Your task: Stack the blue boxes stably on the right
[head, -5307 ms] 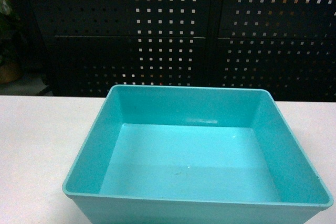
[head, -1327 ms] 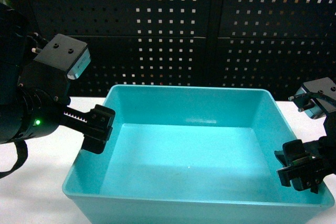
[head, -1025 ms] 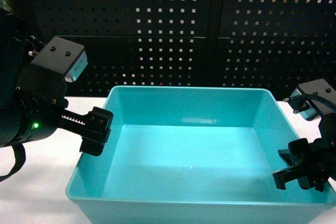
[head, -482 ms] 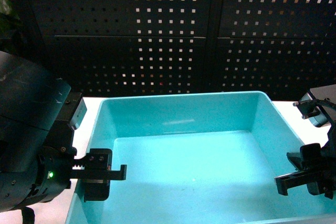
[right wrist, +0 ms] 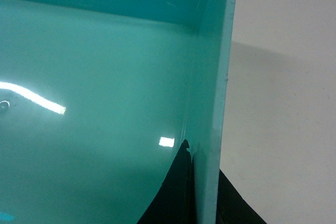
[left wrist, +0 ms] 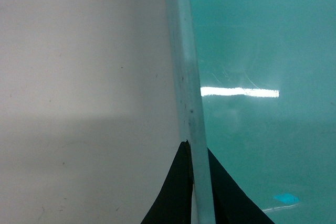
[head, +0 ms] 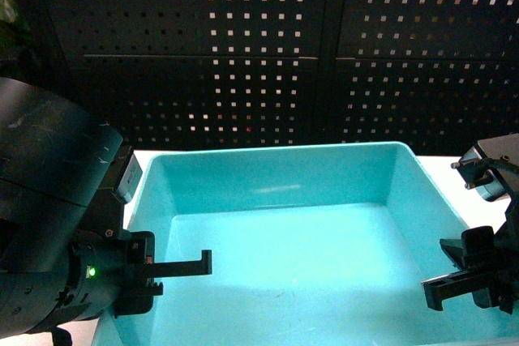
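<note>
One pale turquoise blue box (head: 300, 249), empty, fills the lower middle of the head view. My left gripper (head: 162, 277) is shut on its left wall, with one finger inside the box and one outside. In the left wrist view the rim (left wrist: 184, 77) runs straight between the dark fingers of the left gripper (left wrist: 198, 187). My right gripper (head: 470, 285) is shut on the right wall in the same way. The right wrist view shows that rim (right wrist: 220, 66) pinched in the right gripper (right wrist: 207, 195). The box's front edge is cut off by the head view's bottom edge.
The white table (left wrist: 79, 77) shows on the left of the box, and the table (right wrist: 283, 103) shows again on its right. A black perforated panel (head: 268, 46) stands close behind the table. A plant leaf (head: 6, 14) peeks in at the far left.
Both arms came in from the sides and closed on the box's side walls. In the last half second the box and the left arm have hardly moved.
</note>
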Tool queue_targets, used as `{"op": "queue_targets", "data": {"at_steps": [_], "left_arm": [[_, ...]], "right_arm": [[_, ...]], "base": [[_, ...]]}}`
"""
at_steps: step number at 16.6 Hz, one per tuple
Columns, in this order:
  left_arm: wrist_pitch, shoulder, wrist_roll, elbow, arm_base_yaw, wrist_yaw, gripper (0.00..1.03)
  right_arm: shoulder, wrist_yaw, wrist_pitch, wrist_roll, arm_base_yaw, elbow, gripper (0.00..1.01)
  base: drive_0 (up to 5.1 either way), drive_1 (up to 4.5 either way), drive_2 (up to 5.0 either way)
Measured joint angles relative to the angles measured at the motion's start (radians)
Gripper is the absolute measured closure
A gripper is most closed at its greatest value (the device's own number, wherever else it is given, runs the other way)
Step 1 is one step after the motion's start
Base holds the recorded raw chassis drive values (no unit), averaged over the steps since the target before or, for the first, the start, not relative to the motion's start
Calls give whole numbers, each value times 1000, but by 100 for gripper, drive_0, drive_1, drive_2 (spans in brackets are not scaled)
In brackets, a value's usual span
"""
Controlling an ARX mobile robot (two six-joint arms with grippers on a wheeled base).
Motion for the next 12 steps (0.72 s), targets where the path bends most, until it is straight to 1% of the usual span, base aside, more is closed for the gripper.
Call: {"op": "queue_targets", "data": {"at_steps": [3, 5, 7, 9, 12], "left_arm": [[1, -1, 4, 0, -1, -5, 101], [16, -1, 14, 0, -1, -11, 101], [50, -13, 51, -12, -1, -26, 101], [60, -48, 86, -15, 1, -26, 101], [53, -109, 122, 10, 15, -18, 101]], "right_arm": [[-1, 0, 7, 0, 0, -3, 99], [-2, 0, 16, 2, -1, -7, 99], [-10, 0, 18, 9, -8, -11, 99], [-34, -1, 11, 20, -9, -12, 99], [-114, -9, -30, 24, -21, 24, 99]], "base": [[0, 0, 0], [0, 0, 0], [0, 0, 0], [0, 0, 0], [0, 0, 0]]}}
